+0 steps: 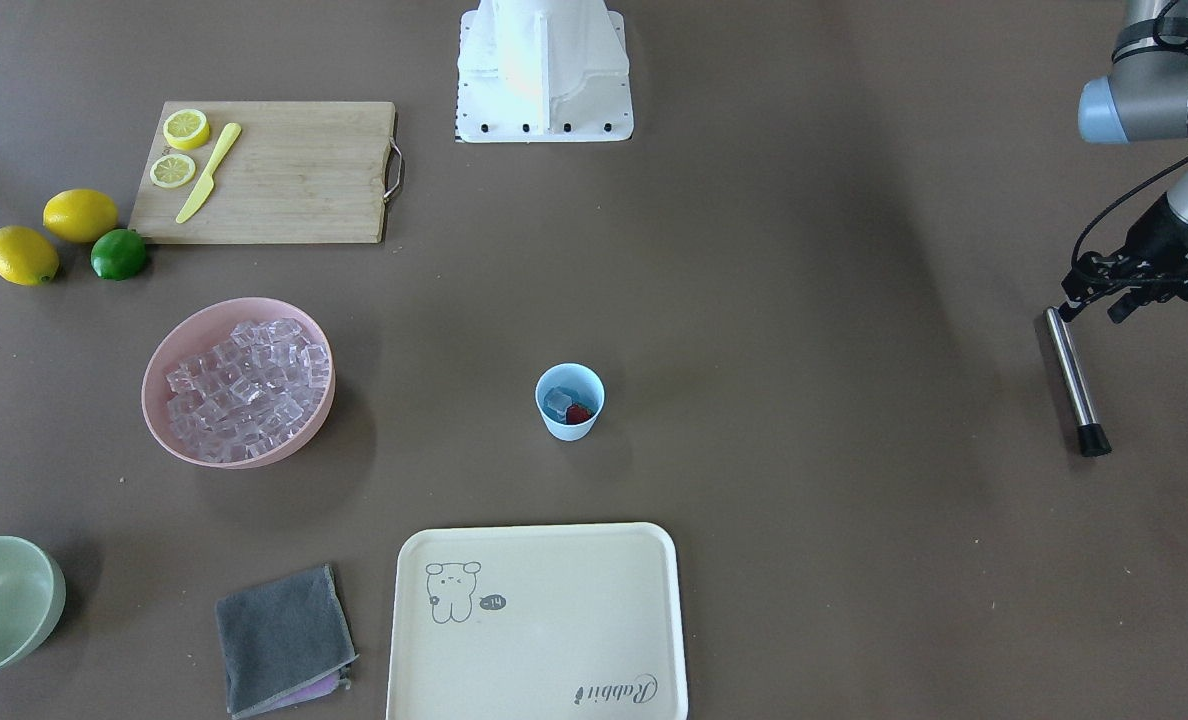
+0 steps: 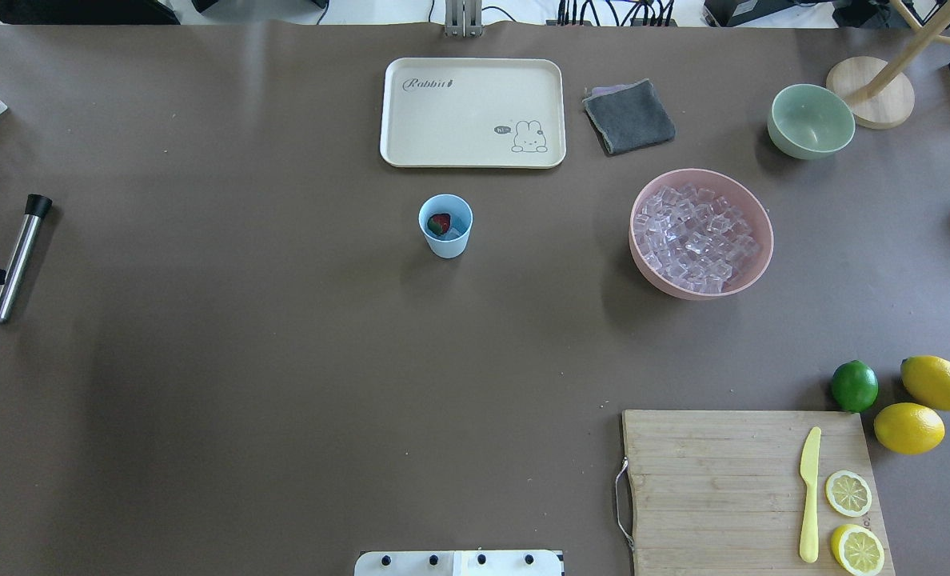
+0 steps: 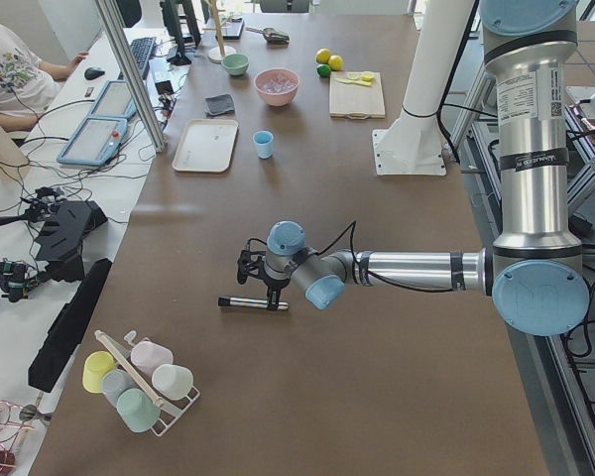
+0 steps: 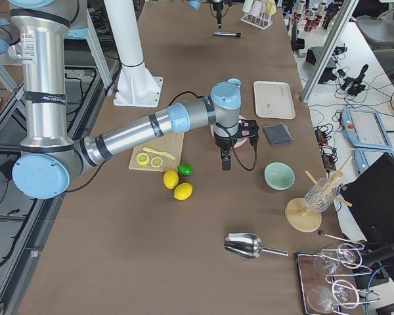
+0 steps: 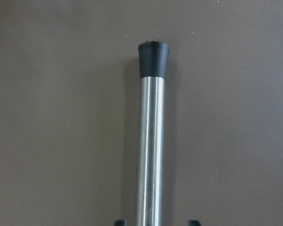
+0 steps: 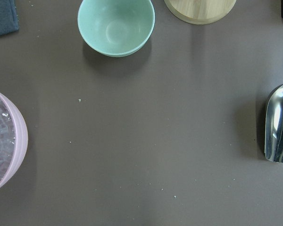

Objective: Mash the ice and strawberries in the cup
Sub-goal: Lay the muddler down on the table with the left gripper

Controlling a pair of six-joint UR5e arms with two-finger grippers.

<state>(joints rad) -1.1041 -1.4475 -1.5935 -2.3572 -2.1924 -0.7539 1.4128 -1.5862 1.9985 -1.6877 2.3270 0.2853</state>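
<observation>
Pale-blue cup (image 2: 446,246) stands upright mid-table, mouth up, holding one clear ice cube (image 1: 557,402) and a red strawberry (image 1: 580,413). Beyond it, a cream tray (image 2: 459,112) reads "Rabbit". At the table's left edge a steel muddler (image 2: 17,260) lies flat, long axis near-to-far, black tip pointing away. The left gripper (image 5: 157,222) straddles it, fingers spread. The right gripper (image 4: 225,163) is open.

Silver tubular metal left arm (image 3: 407,268) and matching right arm (image 4: 131,134). Light-blue plastic joint caps (image 1: 1104,110), black bands at the joints. White label sticker with black print (image 3: 535,99) on the upright segment. Thin black cable (image 1: 1132,197) on the left forearm. Black left pincer (image 1: 1094,308). White pedestal base (image 1: 544,70) with a row of black screws (image 1: 526,128).
</observation>
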